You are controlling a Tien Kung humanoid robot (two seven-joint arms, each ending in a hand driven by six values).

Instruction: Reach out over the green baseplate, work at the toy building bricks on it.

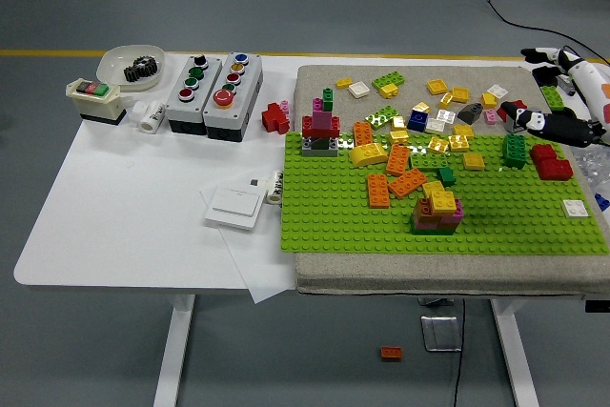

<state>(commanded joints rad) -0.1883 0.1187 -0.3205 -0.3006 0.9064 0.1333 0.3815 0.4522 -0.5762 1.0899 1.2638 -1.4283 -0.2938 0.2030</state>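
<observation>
Well left of the right hand [562, 92], the brick stack [437, 212]

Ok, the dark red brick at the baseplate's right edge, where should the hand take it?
Take the dark red brick across its long side faces, coming from above. It lies flat on the green baseplate; a green brick stands close on its left, so stay clear there.

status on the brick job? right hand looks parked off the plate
Done: a small stack with yellow bricks on top stands on the green baseplate, near the front. In hand: nothing; the right hand is up at the far right edge, fingers loose, off the plate. Left: orange bricks lie loose mid-plate, and many scattered bricks sit on the mat beyond it.
</observation>
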